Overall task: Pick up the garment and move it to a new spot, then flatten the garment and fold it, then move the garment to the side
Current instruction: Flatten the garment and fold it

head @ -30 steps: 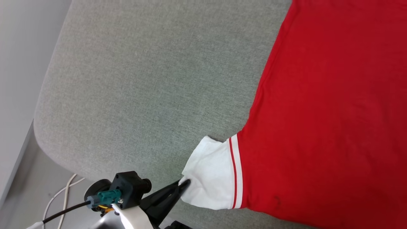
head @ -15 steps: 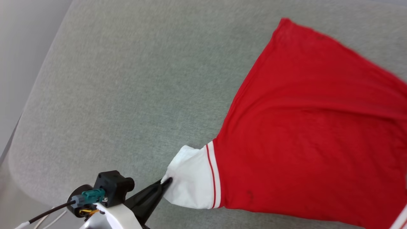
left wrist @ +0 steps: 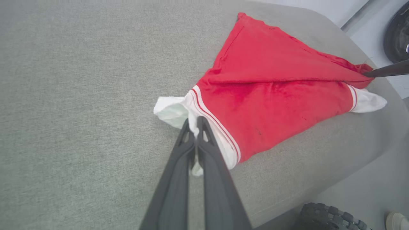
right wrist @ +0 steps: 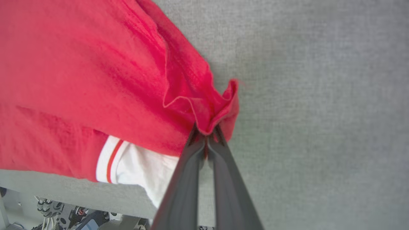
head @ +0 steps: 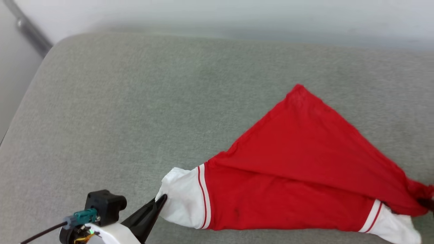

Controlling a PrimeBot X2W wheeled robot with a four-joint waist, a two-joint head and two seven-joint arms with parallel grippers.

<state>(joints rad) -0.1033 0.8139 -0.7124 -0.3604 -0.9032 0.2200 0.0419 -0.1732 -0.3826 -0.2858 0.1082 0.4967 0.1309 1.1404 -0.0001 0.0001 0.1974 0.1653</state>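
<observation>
1. Grey upholstered cushion (head: pixel 135 118) is spreading across the robot's front. A pale wall (head: pixel 237 17) is showing past the cushion's far edge and pale floor (left wrist: pixel 367 191) below its near edge.
2. Red garment (head: pixel 298 169) is lying on the cushion's near half, toward the cushion's right end (robot's right), with plain red cloth facing up.
3. It's sitting in a rough triangle. One red corner (head: pixel 298 89) is pointing at the cushion's far edge, and a red layer is lapping diagonally over the band below it.
4. The left gripper (left wrist: pixel 193 123) is reaching in from the cushion's near edge, jaws pressed together and pinching the white sleeve (head: pixel 179 203) at its open end.
5. Red-white striped trim (head: pixel 202 196) is showing where that sleeve meets the red body.
6. The right gripper (right wrist: pixel 206 132) is working nearer the cushion's right end, fingers clamped tight on a bunched red fold.
7. The second white sleeve (head: pixel 393 228) is lying just beside that pinch, close to the cushion's near edge.
8. Cloth is stretching between the two pinches along the cushion's near edge. Can't tell if it's lifting clear of the cushion.
9. A teal connector (head: pixel 81 215) and a dark cable (head: pixel 40 233) are hanging off the left wrist, over the cushion's near-left part.
10. A dark knobbly tyre (left wrist: pixel 326 217) is showing on the floor below the cushion's near edge.
</observation>
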